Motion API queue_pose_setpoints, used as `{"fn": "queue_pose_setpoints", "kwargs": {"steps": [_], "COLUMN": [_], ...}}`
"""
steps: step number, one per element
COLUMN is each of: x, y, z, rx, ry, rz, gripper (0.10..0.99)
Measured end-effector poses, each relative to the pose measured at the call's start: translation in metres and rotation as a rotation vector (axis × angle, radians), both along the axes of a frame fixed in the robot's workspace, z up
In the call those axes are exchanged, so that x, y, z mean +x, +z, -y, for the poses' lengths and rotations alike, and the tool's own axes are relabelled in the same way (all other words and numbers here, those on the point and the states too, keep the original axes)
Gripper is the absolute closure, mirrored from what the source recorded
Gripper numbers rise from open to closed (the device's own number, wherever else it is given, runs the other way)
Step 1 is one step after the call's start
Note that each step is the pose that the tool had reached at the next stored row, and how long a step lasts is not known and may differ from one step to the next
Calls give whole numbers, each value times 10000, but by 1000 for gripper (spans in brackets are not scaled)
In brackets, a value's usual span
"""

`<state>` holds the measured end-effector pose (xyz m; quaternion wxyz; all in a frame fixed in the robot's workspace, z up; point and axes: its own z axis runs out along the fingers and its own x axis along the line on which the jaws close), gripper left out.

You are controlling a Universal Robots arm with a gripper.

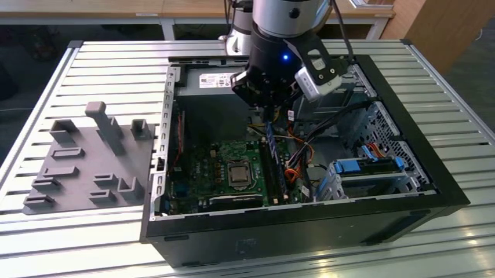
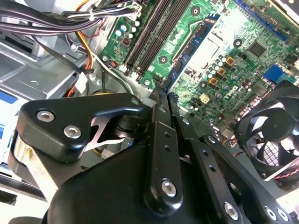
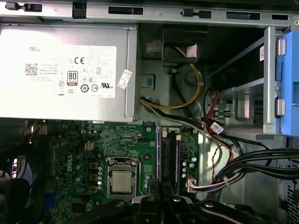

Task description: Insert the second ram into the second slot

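Jaws clamped on the ram stick (image 1: 272,145), held edge-down at centre frame in the exterior view, above the memory slots (image 3: 171,154) beside the processor socket (image 1: 236,172). Cables (image 1: 325,124) crowd its right edge; open board lies left.

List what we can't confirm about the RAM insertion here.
- Whether the second ram is fully seated: the first wrist view sees it edge-on, so its lower edge is hidden, and it is too small in the exterior view.
- The ram's held end: covered by the gripper in both wrist views.
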<state>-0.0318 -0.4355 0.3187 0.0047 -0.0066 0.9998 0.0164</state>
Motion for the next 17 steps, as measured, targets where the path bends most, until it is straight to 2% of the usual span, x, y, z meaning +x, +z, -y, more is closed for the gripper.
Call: {"fn": "queue_pose_setpoints", "kwargs": {"steps": [5,7,12,17], "x": [0,1,0,1], "y": [-23,-44,-122,-210], "z": [0,4,66,95], "rx": [2,1,4,1], "ry": [1,2,-4,-2], "rz": [-10,-35,-57,-58], "gripper": [953,953,953,953]}}
